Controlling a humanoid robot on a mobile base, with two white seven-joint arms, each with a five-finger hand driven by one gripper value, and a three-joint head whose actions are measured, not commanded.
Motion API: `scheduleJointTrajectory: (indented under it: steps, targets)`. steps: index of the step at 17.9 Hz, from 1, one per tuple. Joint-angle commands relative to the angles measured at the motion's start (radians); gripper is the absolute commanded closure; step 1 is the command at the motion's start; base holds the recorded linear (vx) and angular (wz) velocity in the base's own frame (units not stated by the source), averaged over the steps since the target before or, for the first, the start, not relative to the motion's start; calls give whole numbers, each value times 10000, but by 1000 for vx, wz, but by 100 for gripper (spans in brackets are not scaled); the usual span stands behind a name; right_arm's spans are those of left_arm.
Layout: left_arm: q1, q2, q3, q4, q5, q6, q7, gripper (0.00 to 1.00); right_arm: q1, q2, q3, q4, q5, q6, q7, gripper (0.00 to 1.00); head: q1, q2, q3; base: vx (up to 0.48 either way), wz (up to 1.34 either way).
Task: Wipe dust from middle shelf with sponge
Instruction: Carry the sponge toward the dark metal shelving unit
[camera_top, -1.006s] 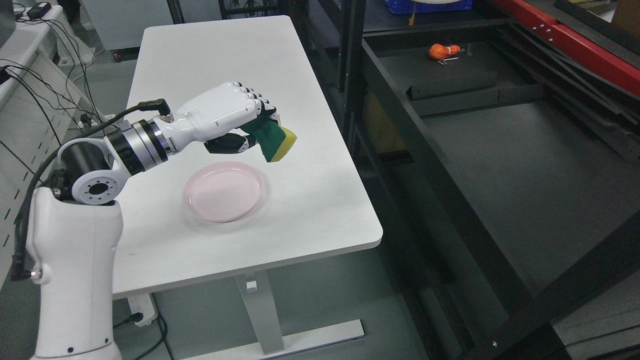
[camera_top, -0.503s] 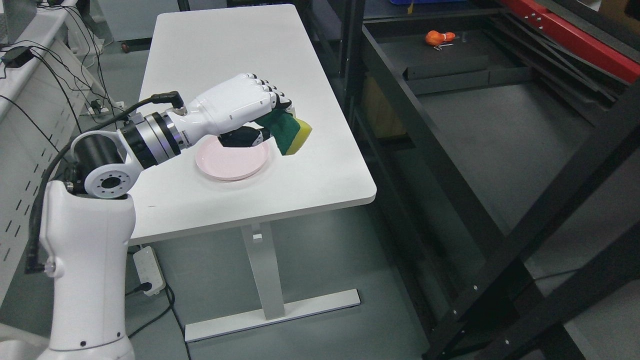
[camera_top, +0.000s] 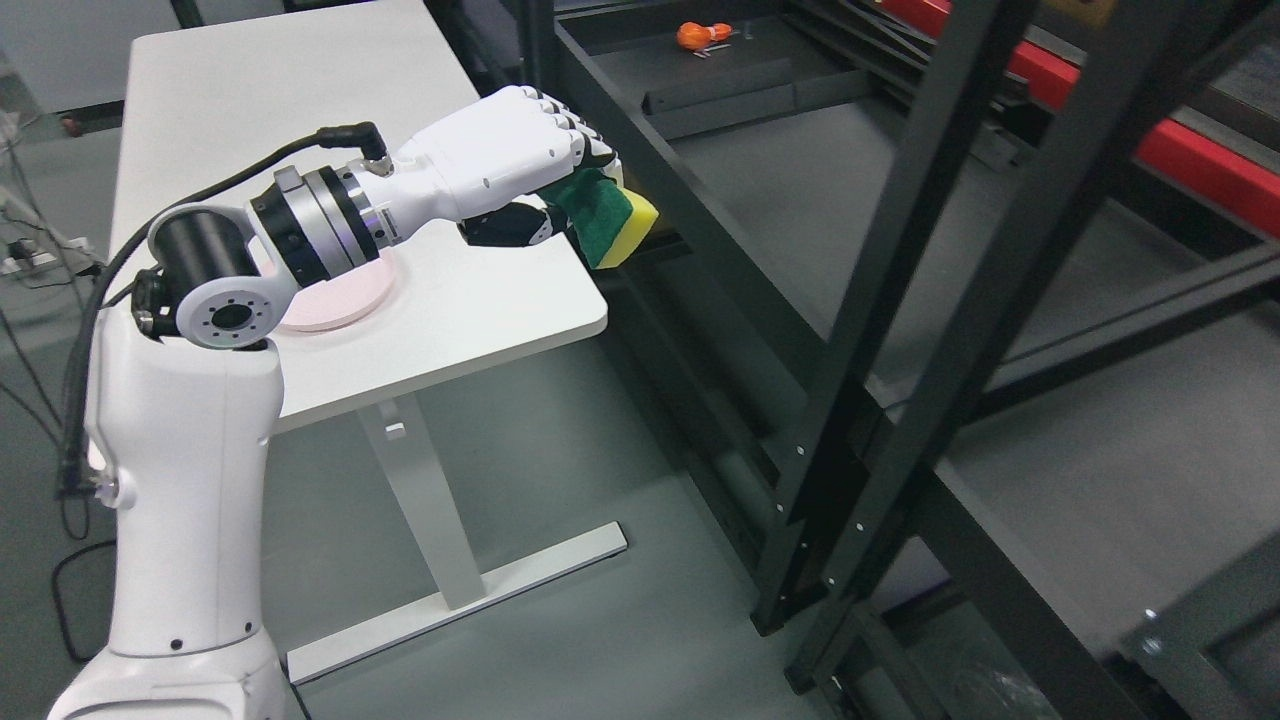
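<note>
Head view, hand: our left hand (camera_top: 520, 160) is clenched round the sponge (camera_top: 612, 215).
Sponge: we've got it in the air past the bench (camera_top: 480, 300) corner, near the shelf (camera_top: 800, 190) edge, not touching.
Risk: we could clip the black upright (camera_top: 900, 250) swinging in and knock it loose.

No readable text, label or number shows anywhere.

The left hand (camera_top: 520, 165) is extended forward, knuckles up, fingers curled closed.
</note>
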Motion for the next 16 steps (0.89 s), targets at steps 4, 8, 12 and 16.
scheduleJointTrajectory:
  steps: [4,8,12,16]
  targets:
    - [-358,-175,-610,447,-116,-5,9,93,-9,-175,0,-175,-1,722,-3,0,0,0,0,-243,-583]
    - [-541,-298,-777,447,-116,-5,9,93,6,-175,0,-175,-1,722,-3,0,0,0,0,-238,-571]
    - [-1123,-558,-1299,447,37,-5,-6,93,6,-175,0,-175,-1,737,-3,0,0,0,0,-212,-610]
    - [-1829,-691,-2003,401,37,-5,-6,93,-9,-175,0,-175,-1,722,-3,0,0,0,0,-151,-646]
